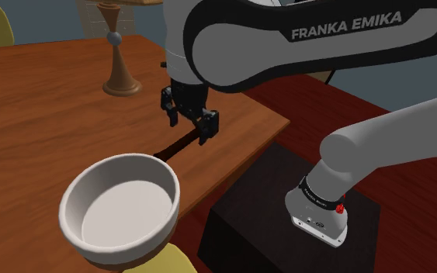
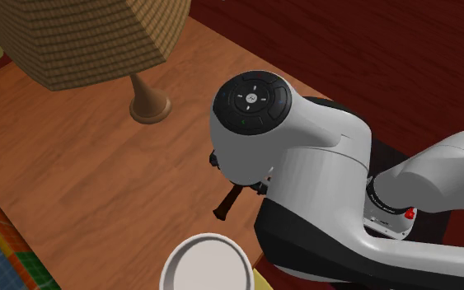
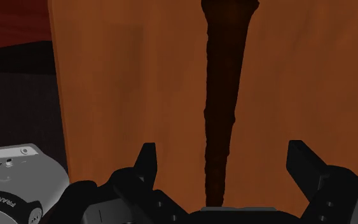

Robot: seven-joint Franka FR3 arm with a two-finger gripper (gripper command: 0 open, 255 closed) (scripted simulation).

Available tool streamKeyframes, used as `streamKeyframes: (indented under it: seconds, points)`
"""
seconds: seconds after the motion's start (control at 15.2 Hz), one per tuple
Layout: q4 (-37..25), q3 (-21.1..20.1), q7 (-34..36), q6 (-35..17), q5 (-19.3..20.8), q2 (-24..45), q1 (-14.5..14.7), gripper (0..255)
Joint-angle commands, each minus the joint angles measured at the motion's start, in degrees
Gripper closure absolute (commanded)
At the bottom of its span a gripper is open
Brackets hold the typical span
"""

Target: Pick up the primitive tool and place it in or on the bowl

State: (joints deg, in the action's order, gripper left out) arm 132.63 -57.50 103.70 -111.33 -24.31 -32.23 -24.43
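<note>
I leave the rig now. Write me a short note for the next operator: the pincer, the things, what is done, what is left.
The black two-finger pincer is open above the dark brown stick-shaped tool, one finger on each side, not touching it.
The tool lies flat on the brown wooden table, near the round white bowl.
The bowl is empty.
Done: pincer lined up over the tool.
Left: lower, close, lift, place in bowl.

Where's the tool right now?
In the shoulder view, the dark tool lies on the table beneath the open gripper, just beyond the white bowl.
</note>
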Motion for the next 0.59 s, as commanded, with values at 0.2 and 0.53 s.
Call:
streamKeyframes:
  seconds: [0.2,0.53]
  points:
    - [2.37,-2.07,0.20,-3.69,-0.43,1.15,-0.77,0]
    - [2.37,-2.07,0.20,-3.69,-0.43,1.15,-0.77,0]
